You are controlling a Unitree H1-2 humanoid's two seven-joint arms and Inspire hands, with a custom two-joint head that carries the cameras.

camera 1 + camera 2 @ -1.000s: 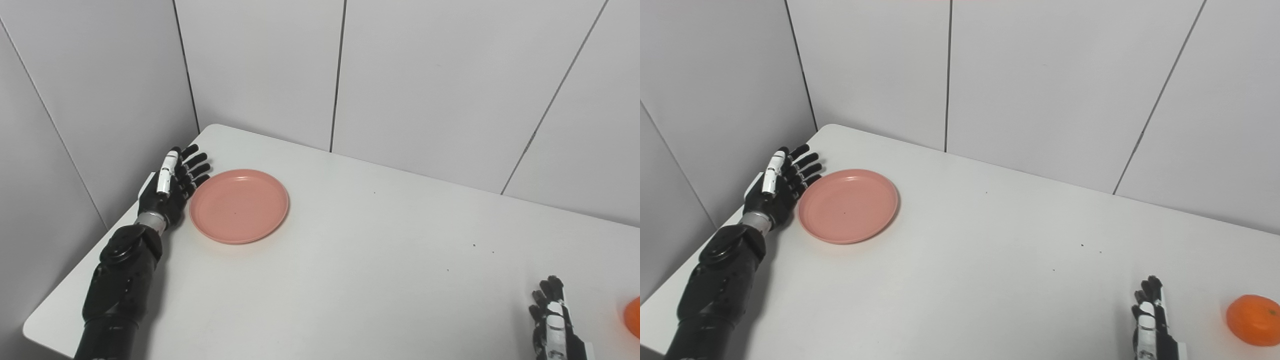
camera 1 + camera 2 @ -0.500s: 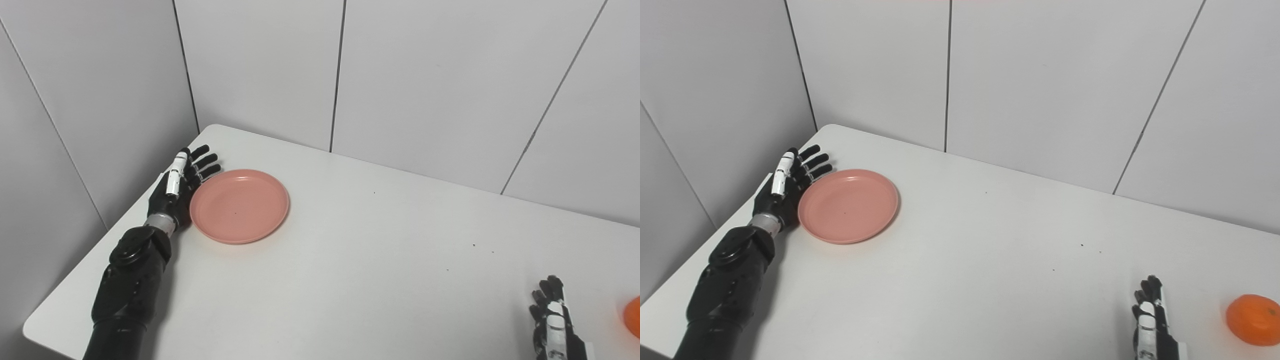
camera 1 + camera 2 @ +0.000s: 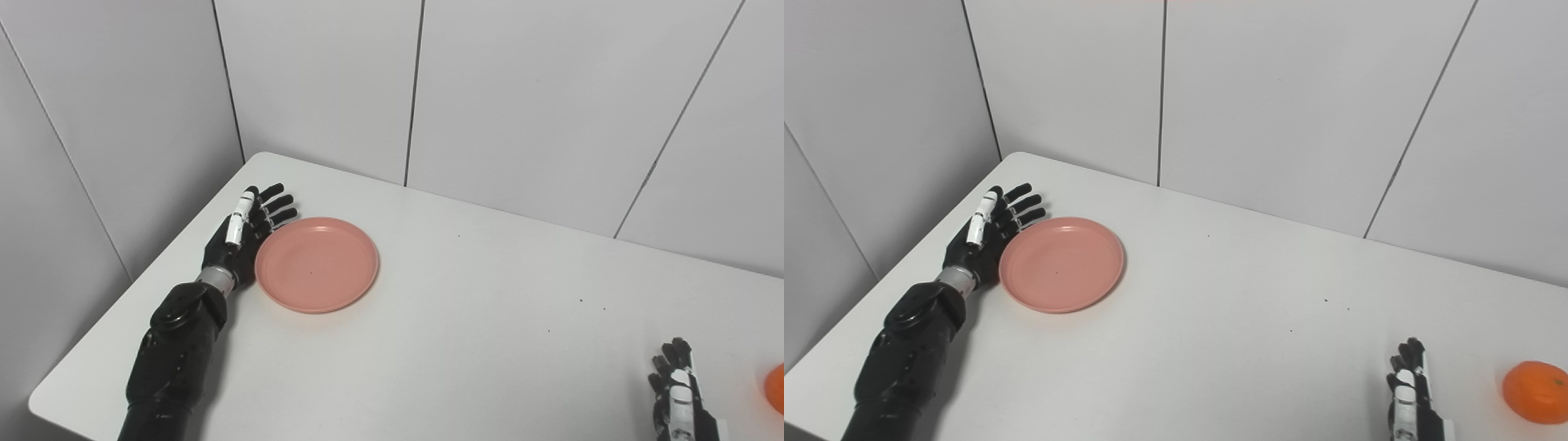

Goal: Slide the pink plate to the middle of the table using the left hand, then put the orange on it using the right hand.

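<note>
Black and white, the left hand [image 3: 245,236] lies on its edge on the white table [image 3: 465,343], with its fingers spread apart and stretched out, holding nothing; the palm faces the round, shallow pink plastic plate [image 3: 316,264] and seems to touch its left rim. This plate lies directly to the right of that hand, so a push toward the right should carry it to the middle of the table, which is well apart from it on that side. The plate is in the far left part of the table, near the corner of the grey wall panels [image 3: 318,86]. It is flat, with a low raised rim, it is empty, and it looks smooth, so I judge it will slide easily but may turn if the push is not through its centre. At the bottom edge on the right, the right hand [image 3: 1410,387] waits with its fingers pointing up; whether they are apart or closed I cannot tell. The round orange fruit [image 3: 1535,392] rests on the table just to the right of this hand, not touching it, and far from the plate.
</note>
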